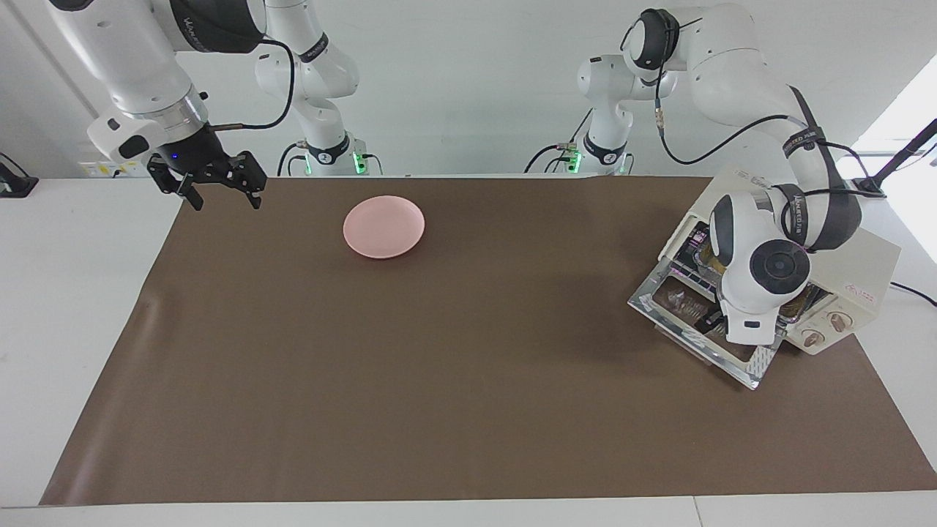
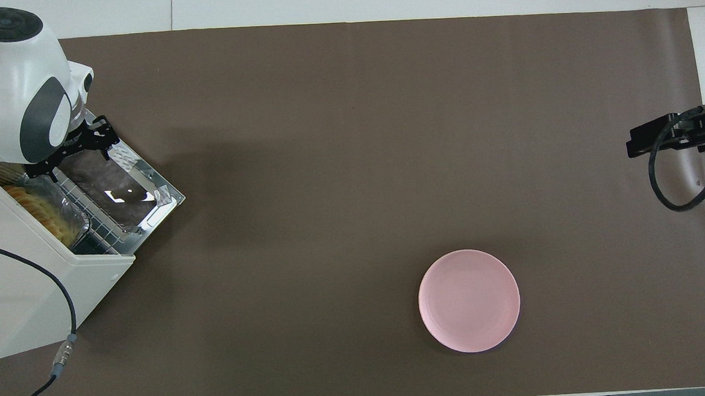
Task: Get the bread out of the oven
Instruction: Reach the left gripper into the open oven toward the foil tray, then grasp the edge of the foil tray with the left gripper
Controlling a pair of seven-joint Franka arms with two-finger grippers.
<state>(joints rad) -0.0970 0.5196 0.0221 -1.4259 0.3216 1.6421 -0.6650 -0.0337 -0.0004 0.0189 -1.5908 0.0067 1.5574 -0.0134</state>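
Cream-white and boxy, the oven [image 2: 24, 263] is sitting at the left arm's end of the table, close to the robots' edge, its body running off the overhead view's border. Its glass door [image 2: 124, 187] is lying dropped open and flat over the brown mat [image 2: 350, 162], pointing toward the table's middle. The bread [image 2: 42, 211] is resting inside on the wire rack, in a silvery foil tray [image 2: 66, 204]; only part of the loaf is showing past the oven's top edge. In the facing view the left arm's wrist housing is blocking the loaf and most of the oven mouth. The left gripper [image 2: 69, 153] is hovering at the end of the oven mouth farther from the robots, over the rack and the hinge side of the door; its fingers are mostly covered by the wrist, but the jaws are apart. A pink plate [image 2: 469, 300] is lying toward the right arm's end, nearer the robots than the oven. Between oven and plate, and farther out from both, the mat is offering wide open room to its edge. The right gripper [image 1: 217, 187] is waiting in the air over the mat's border at the right arm's end, jaws standing apart and holding nothing.
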